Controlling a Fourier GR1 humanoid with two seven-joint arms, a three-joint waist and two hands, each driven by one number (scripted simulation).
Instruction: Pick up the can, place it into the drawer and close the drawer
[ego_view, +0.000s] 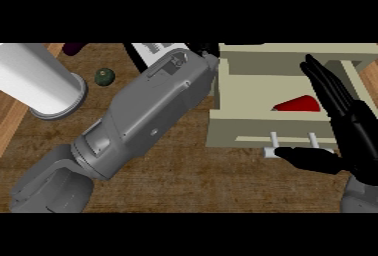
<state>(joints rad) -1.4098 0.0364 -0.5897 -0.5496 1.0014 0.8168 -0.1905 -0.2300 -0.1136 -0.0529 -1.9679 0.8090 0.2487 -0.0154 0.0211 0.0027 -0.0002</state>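
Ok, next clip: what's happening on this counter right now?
The drawer of a cream cabinet is pulled open, and a red object, probably the can, lies inside it. The robot's right hand is over the drawer's right side, fingers straight, thumb near the white handle. The left forearm reaches diagonally toward the cabinet; its hand is hidden at the top. The drawer is not yet closed. A white cylinder and a small dark green object sit to the left.
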